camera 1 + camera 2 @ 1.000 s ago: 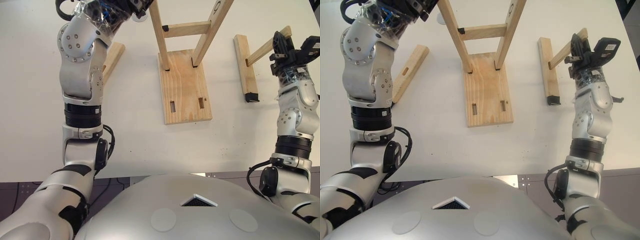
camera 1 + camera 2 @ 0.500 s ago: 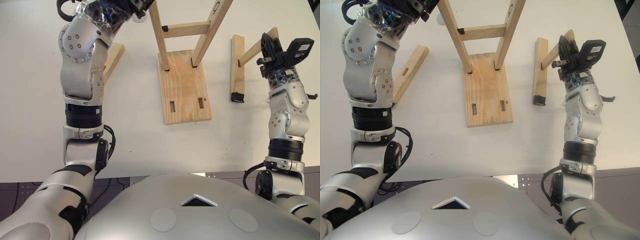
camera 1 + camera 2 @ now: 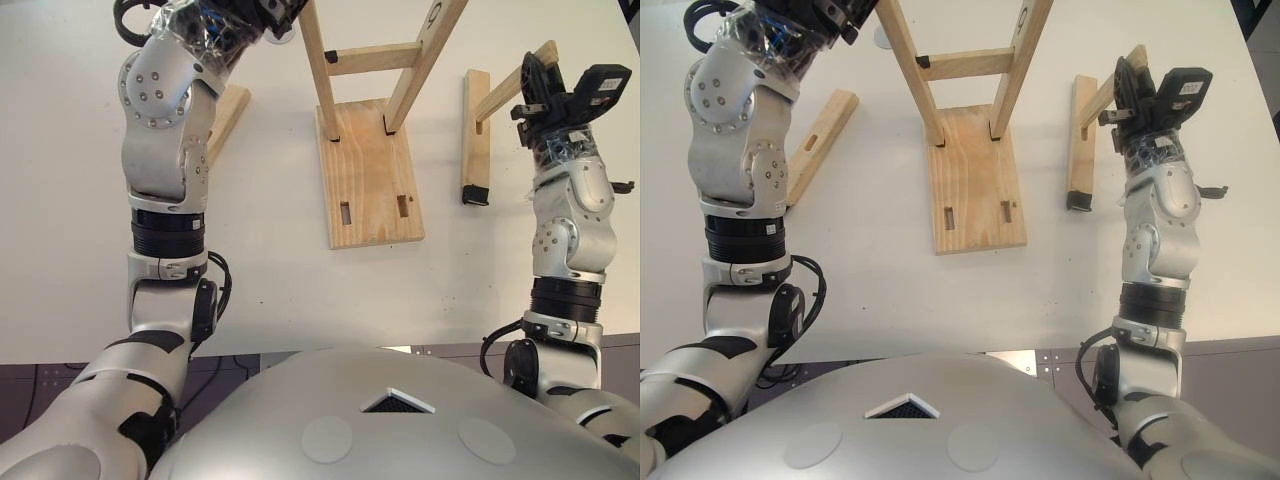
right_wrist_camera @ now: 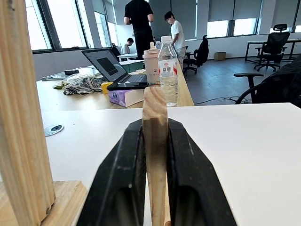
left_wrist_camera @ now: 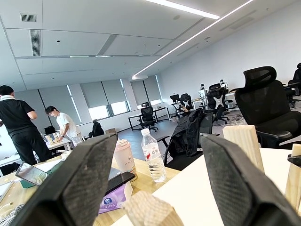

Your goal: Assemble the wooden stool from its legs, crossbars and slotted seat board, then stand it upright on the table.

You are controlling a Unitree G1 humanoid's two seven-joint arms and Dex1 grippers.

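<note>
White table [image 3: 260, 260], crossbar [image 4: 155, 101] between fingers [image 4: 123, 160] of right gripper [image 4: 154, 124]

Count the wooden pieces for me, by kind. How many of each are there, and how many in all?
Seat board: 1
Legs: 4 (two upright in the board, one lying at the left, one at the right)
Crossbars: 2 (one between the upright legs, one held in the right gripper)
Total: 7
</note>
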